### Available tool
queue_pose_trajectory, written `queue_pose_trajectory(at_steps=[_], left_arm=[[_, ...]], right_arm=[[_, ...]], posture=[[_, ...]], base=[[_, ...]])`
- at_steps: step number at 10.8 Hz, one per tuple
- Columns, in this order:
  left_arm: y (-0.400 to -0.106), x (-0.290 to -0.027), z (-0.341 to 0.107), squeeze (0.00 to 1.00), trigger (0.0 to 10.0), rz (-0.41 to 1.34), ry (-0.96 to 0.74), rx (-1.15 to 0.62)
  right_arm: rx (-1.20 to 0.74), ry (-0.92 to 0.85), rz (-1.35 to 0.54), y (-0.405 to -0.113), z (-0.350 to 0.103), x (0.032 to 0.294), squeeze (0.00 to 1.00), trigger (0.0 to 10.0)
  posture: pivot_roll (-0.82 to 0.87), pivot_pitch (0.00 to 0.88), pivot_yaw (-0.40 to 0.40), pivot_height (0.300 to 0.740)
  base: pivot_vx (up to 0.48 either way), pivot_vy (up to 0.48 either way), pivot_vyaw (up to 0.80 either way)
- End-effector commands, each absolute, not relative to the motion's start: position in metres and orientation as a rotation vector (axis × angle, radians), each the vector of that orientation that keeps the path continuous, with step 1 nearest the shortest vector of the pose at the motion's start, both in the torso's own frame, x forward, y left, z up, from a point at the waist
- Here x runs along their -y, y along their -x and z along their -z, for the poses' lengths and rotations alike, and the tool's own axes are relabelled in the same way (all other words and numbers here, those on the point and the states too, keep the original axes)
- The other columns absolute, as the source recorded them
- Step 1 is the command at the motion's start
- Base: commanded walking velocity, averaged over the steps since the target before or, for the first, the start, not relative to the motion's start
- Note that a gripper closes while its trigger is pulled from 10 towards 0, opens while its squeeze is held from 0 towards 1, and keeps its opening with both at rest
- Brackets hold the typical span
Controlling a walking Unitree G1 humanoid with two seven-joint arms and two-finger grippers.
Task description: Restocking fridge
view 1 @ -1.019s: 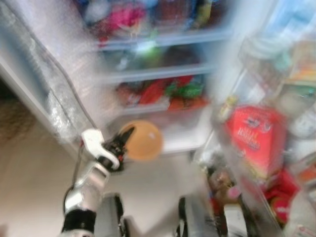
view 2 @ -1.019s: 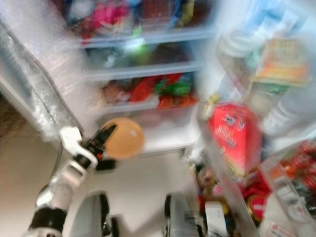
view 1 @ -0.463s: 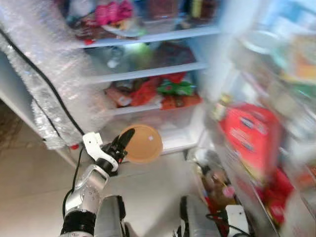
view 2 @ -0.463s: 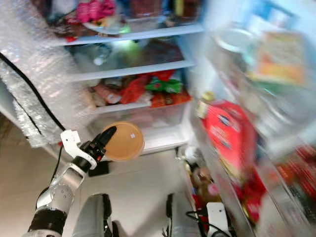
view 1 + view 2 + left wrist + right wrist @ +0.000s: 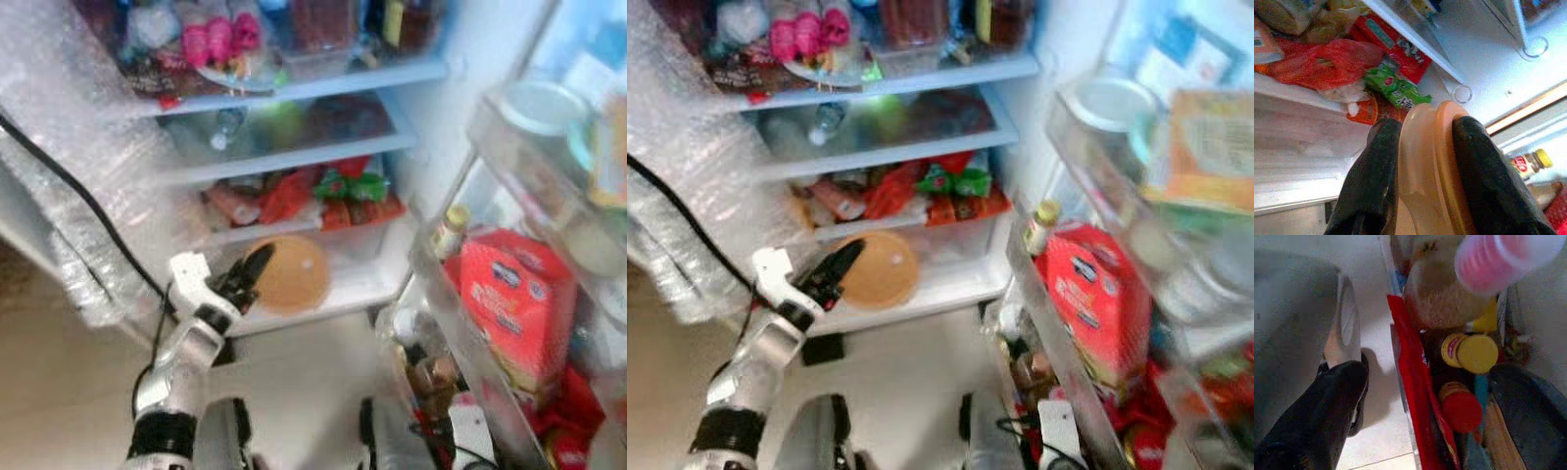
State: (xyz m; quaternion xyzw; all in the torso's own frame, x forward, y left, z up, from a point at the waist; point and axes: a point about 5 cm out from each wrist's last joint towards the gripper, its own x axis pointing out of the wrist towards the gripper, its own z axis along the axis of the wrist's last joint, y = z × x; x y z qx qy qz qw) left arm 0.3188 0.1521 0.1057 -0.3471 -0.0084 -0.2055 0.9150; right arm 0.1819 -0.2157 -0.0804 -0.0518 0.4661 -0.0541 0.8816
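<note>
Orange container (image 5: 291,275) sits clamped on edge between the left gripper's (image 5: 1420,161) two black fingers, now raised closer to the fridge's bottom drawer (image 5: 343,245) than half a second ago. Red and green packets (image 5: 323,191) lie on the shelf above. Right gripper (image 5: 1415,396) hangs beside door-bin jars (image 5: 1471,352), fingers spread.

Head stereo pair looks forward and down into open white fridge (image 5: 294,157); both eyes share shelves and door rack. Left wrist camera close along black fingers (image 5: 1371,186), facing shelves. Right wrist camera faces down over door-rack jars (image 5: 1476,352), floor.
</note>
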Motion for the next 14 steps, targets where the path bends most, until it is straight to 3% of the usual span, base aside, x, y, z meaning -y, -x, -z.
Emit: queue_pose_trajectory(at_steps=[1,3,11,14], left_arm=[[-0.316,-0.161,-0.105,0.00,10.0,0.404,0.718,0.020],[-0.315,-0.159,-0.106,0.00,10.0,0.421,0.719,0.020],[-0.314,-0.152,-0.114,0.00,10.0,0.482,0.736,0.030],[-0.315,-0.151,-0.115,0.00,10.0,0.489,0.730,0.031]], right_arm=[[-0.995,0.080,0.101,-0.175,0.085,0.209,0.00,10.0],[-0.994,0.081,0.100,-0.176,0.085,0.209,0.00,10.0],[-0.997,0.079,0.093,-0.175,0.085,0.209,0.00,10.0],[-0.997,0.079,0.091,-0.175,0.085,0.208,0.00,10.0]], posture=[[-0.09,0.191,-0.004,0.594],[-0.09,0.192,-0.003,0.594],[-0.09,0.188,-0.006,0.594],[-0.09,0.177,-0.005,0.594]], base=[[0.259,0.000,0.00],[0.255,0.000,0.00],[0.000,0.000,0.00],[0.250,0.000,0.00]])
